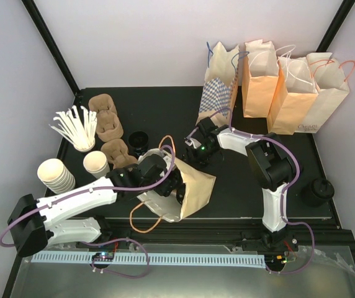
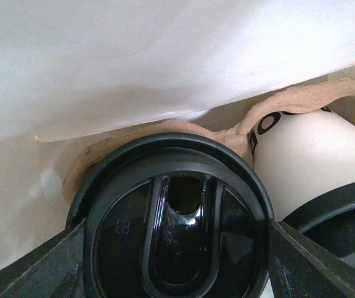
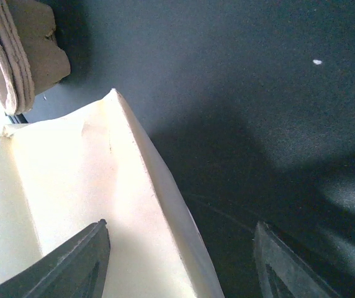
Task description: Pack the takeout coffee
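A tan paper bag (image 1: pixel 197 186) lies on its side in the middle of the table, its mouth facing left. My left gripper (image 1: pixel 175 186) reaches into that mouth. In the left wrist view its fingers (image 2: pixel 292 261) press on both sides of the round black lid (image 2: pixel 177 230) of a takeout coffee. That cup sits in a brown pulp carrier (image 2: pixel 289 99) under the bag's pale wall. A second white cup with black lettering (image 2: pixel 314 155) stands to its right. My right gripper (image 1: pixel 197 153) is open, straddling the bag's upper edge (image 3: pixel 159 186) without touching it.
Several standing paper bags (image 1: pixel 289 87) line the back right. Pulp carriers (image 1: pixel 106 121), a cup of white stirrers (image 1: pixel 78 127), stacked cream cups (image 1: pixel 56 174) and a black cup (image 1: pixel 139 141) stand at the left. A black round object (image 1: pixel 317 191) sits near the right edge.
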Motion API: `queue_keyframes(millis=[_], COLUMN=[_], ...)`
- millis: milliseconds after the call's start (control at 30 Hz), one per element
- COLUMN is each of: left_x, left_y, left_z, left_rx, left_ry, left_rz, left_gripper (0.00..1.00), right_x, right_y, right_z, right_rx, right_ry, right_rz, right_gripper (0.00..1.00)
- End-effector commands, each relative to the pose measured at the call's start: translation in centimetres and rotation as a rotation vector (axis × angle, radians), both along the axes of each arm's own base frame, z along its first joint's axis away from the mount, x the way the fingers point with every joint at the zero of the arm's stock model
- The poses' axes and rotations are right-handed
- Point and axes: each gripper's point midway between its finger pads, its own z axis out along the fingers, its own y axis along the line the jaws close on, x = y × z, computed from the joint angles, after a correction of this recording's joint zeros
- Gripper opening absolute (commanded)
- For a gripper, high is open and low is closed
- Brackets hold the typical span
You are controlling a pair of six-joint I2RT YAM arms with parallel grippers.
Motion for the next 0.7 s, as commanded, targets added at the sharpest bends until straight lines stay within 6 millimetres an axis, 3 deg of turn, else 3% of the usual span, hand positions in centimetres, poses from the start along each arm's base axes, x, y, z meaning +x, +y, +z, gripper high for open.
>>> queue_keyframes(millis=[0,400,667], left_x=[-0.8,-2.5,-2.4], left_y=[1.1,2.0,1.9], left_z=[-0.9,-2.8,-1.4], left_rx=[0.053,0.230,0.231], left_ry=[0.044,0.217,0.229], left_rz=[-0.015,-0.042,-0.023], left_gripper=[0.39,0.44,0.55], right_x=[-1.0,-0.7,-0.6], right_y=[-0.2,0.0,-0.1], right_z=[0.4,0.4,0.5], right_rx=[-0.011,-0.016,-0.022], right_ry=[0.007,0.007,0.001], right_rz=[0.019,0.026,0.030], right_gripper=[0.66,0.66,0.66])
